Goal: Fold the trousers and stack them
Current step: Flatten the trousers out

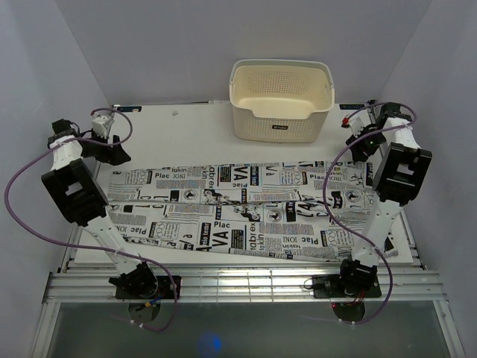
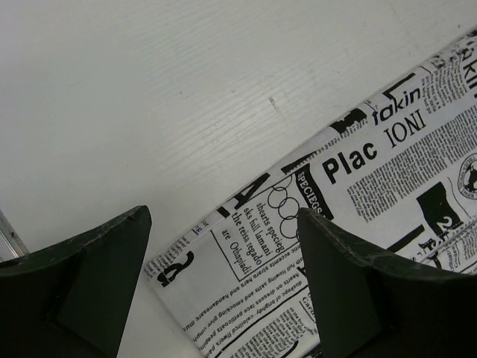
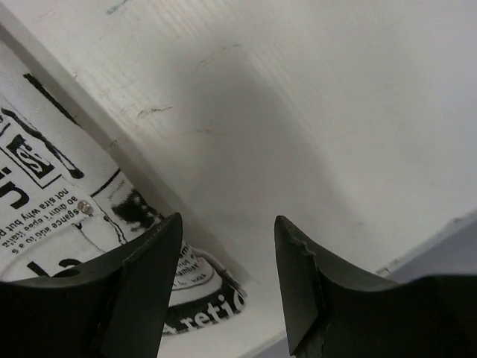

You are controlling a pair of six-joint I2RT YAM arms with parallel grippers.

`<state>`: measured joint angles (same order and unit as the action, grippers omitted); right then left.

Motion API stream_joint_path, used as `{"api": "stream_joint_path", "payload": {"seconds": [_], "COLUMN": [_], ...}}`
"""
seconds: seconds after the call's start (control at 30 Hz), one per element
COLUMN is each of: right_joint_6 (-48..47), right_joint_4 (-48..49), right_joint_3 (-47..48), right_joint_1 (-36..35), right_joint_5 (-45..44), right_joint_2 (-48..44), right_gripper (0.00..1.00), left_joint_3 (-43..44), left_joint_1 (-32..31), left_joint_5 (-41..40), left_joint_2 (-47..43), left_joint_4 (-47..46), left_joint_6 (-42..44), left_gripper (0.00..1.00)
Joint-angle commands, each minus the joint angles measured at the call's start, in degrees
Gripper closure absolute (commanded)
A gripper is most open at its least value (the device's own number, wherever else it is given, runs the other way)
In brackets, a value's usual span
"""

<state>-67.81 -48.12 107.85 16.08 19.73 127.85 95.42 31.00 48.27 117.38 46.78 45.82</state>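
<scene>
Trousers (image 1: 238,212) are lying stretched flat across the table (image 1: 186,130), running left to right with the two legs side by side, in front of the basket (image 1: 281,123) and apart from it. Left claw (image 2: 223,212) is hanging over the far left corner of the cloth, jaws standing wide and gripping nothing; the printed corner is showing in the gap between them. Right claw (image 3: 228,218) is hanging at the far right end, jaws parted and also gripping nothing; bare table is showing between them, while the cloth edge is lying under and beside one finger only, so this claw is sitting mostly off the cloth. Step in hand, as I am reading it: taking the two far corners to fold the far leg over the near one. Doing it well is likely meaning that the right claw is shifting inward onto the cloth before closing, and that both claws are going down close to the table and pinching right at the hem. Then both are lifting together and level, keeping the length taut so the middle is not sagging or creasing, and laying the edges in line. Counting: one pair of trousers, one basket, one table, two arms, two claws.
</scene>
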Motion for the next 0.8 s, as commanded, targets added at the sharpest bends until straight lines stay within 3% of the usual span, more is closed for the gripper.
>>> {"api": "stream_joint_path", "payload": {"seconds": [0.0, 0.17, 0.27, 0.37, 0.43, 0.6, 0.77], "right_joint_6": [-8.5, -11.9, -13.1, -13.6, -11.8, -11.0, -13.1], "right_joint_4": [-5.8, -5.9, -6.6, -7.8, -8.9, -13.5, -15.4], "right_joint_3": [1.0, -1.4, -1.9, -1.0, 2.2, 7.7, 5.3], "right_joint_1": [0.3, 0.3, 0.4, 0.5, 1.0, 2.9, 3.2], "right_joint_5": [-0.2, -2.8, -3.3, -2.6, -0.1, 6.2, 6.5], "right_joint_2": [2.0, 3.3, 3.3, 2.8, 1.8, -2.4, -6.3], "right_gripper": [0.42, 0.48, 0.48, 0.47, 0.38, 0.29, 0.25], "left_joint_3": [5.3, 20.1, 26.0, 26.0, 25.5, 18.2, 15.6], "left_joint_1": [0.2, 0.2, 0.2, 0.2, 0.4, 0.4, 0.4], "left_joint_5": [6.6, 6.0, 5.3, 4.3, 4.3, 5.7, 6.0], "left_joint_2": [1.3, 12.8, 16.5, 17.0, 17.1, 11.7, 10.5], "left_joint_4": [5.6, 20.1, 22.2, 22.7, 21.8, 16.2, 13.9], "left_joint_6": [8.9, 17.8, 21.3, 24.8, 24.8, 23.7, 22.4], "left_gripper": [0.1, 0.12, 0.13, 0.14, 0.14, 0.14, 0.12]}}
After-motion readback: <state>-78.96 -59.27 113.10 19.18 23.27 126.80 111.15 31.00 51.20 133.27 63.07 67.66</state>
